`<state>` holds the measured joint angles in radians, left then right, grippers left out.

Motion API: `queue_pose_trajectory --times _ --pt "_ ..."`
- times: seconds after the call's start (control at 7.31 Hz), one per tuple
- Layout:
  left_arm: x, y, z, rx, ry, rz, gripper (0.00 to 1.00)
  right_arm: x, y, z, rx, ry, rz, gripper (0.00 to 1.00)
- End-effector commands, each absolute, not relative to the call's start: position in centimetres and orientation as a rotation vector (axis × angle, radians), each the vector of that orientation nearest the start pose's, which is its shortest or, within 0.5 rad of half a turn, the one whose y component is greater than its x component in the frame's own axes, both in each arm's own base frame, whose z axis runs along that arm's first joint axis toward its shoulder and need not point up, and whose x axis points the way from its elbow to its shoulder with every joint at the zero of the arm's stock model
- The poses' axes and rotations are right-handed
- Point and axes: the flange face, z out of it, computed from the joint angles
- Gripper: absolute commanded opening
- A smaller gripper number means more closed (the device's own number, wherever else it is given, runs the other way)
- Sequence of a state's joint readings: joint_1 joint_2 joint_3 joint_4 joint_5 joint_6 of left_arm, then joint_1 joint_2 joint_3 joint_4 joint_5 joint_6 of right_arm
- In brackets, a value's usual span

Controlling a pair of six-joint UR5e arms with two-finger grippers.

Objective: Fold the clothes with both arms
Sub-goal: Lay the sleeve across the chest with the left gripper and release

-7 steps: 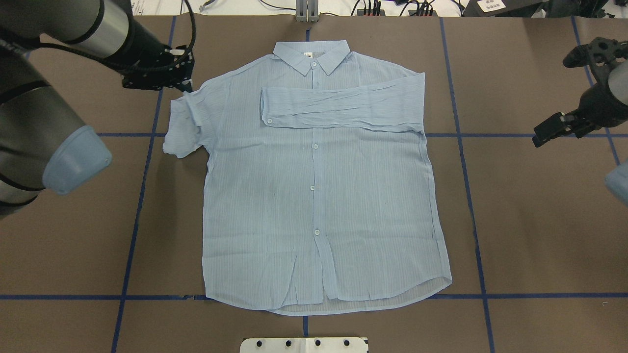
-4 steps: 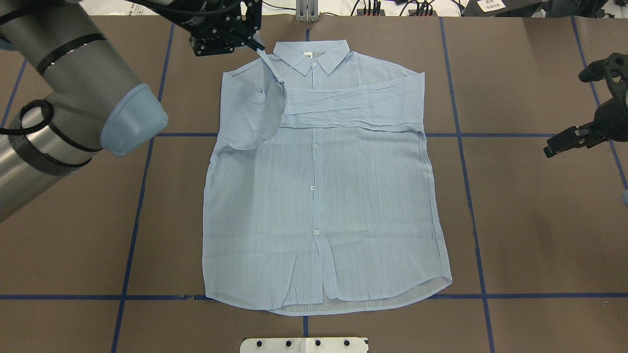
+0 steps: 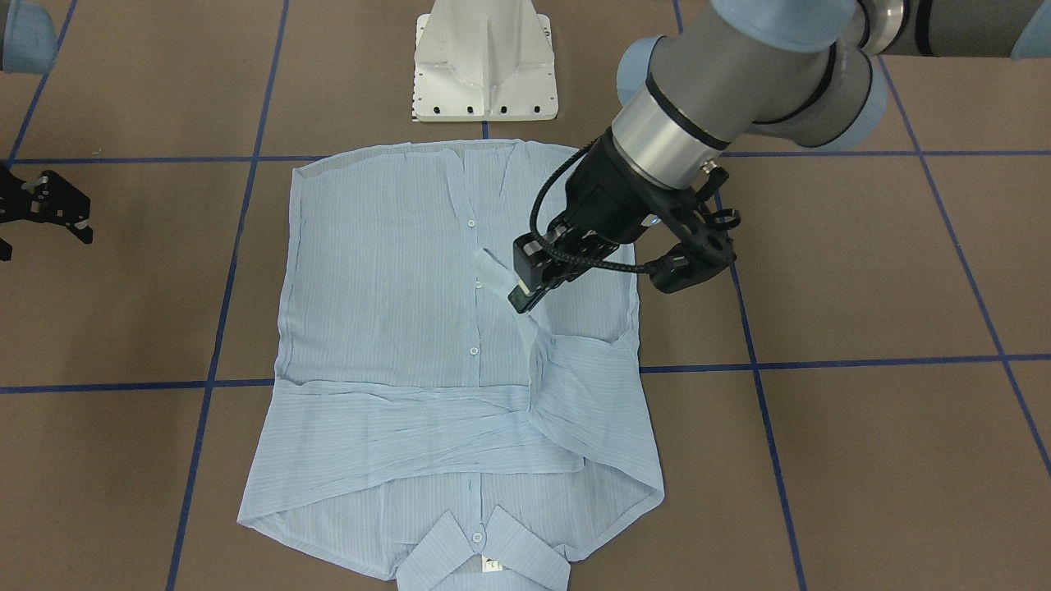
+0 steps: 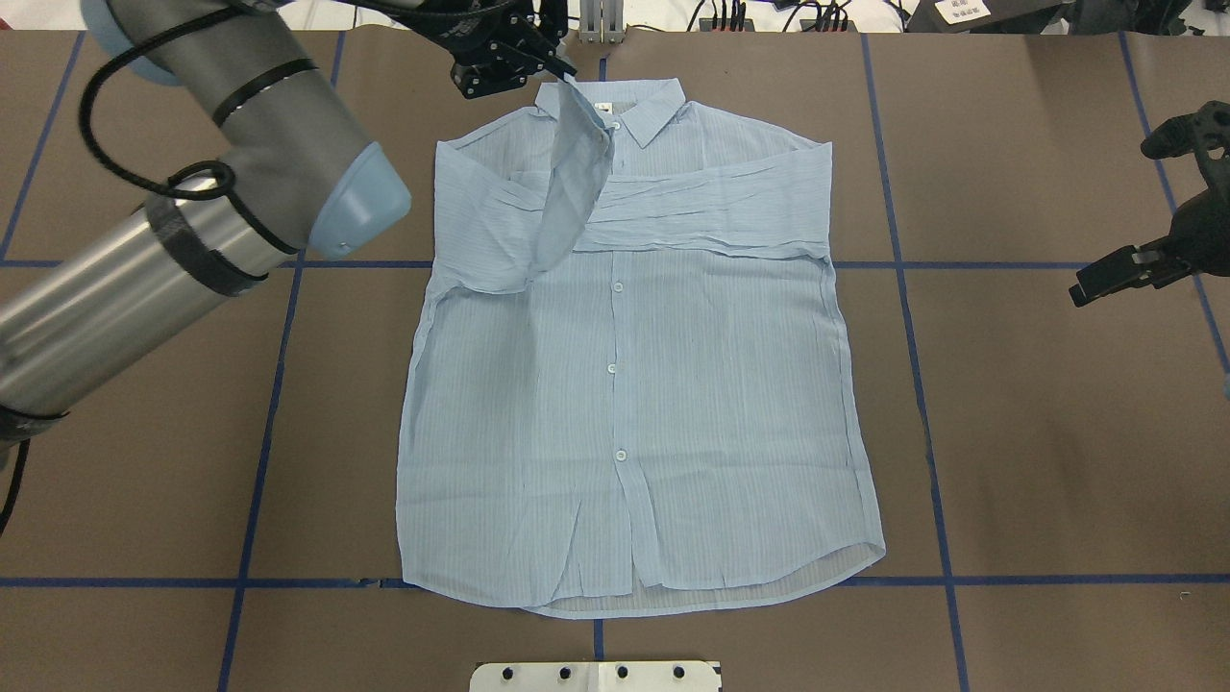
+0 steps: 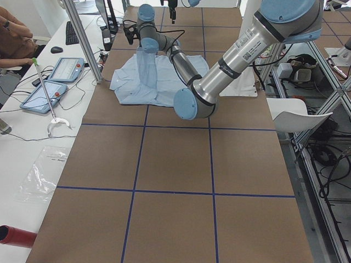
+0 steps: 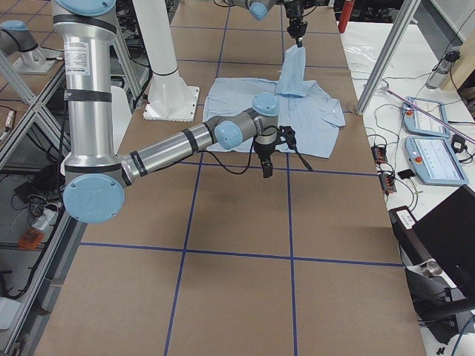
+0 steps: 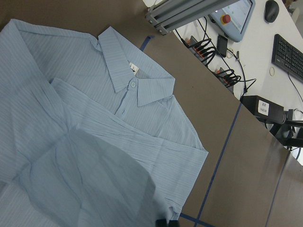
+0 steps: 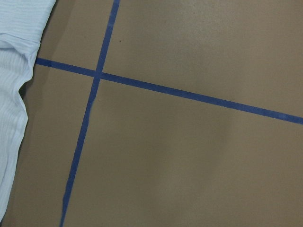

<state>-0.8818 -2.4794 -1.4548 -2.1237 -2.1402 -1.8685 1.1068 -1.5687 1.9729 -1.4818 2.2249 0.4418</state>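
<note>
Under left end effector (image 3: 520, 295) hangs shirt sleeve (image 4: 573, 178).

Bright, even overhead light; wrist views perhaps softer.

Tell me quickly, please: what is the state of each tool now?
Left tool: closed, holding the shirt sleeve.
Right tool: appears open, holding nothing.

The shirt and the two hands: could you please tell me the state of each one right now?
shirt: flat on the table, front up, buttoned.
robot's-right sleeve: folded flat across the chest.
robot's-left sleeve: cuff lifted, hanging above the chest.
left hand: shut on robot's-left sleeve, raised.
right hand: looks open, empty, beside the shirt.
</note>
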Motion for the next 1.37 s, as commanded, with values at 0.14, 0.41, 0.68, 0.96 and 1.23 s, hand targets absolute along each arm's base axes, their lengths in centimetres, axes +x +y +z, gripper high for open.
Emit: queue_pose_trajectory --times 0.14,0.41,0.68,0.96,1.23 --pt "55.3 -58.5 4.6 -0.035 1.408 -0.663 0.0 -15.2 -46.7 45.7 0.141 -0.788 -0.18 1.0" --pt "63.4 -58.6 8.5 0.04 1.38 -0.706 0.0 -15.4 -46.9 45.3 0.148 -0.791 -0.185 1.0" --pt "66.8 -56.2 8.1 0.062 1.414 -0.685 0.0 -15.6 -47.1 45.1 0.149 -0.794 -0.186 1.0" --pt "68.7 -54.9 7.3 0.068 1.406 -0.651 0.0 -15.6 -47.1 45.1 0.148 -0.793 -0.186 1.0" --pt "69.0 -54.3 7.0 0.076 1.419 -0.63 0.19 -15.7 -47.2 45.1 0.15 -0.794 -0.188 1.0"
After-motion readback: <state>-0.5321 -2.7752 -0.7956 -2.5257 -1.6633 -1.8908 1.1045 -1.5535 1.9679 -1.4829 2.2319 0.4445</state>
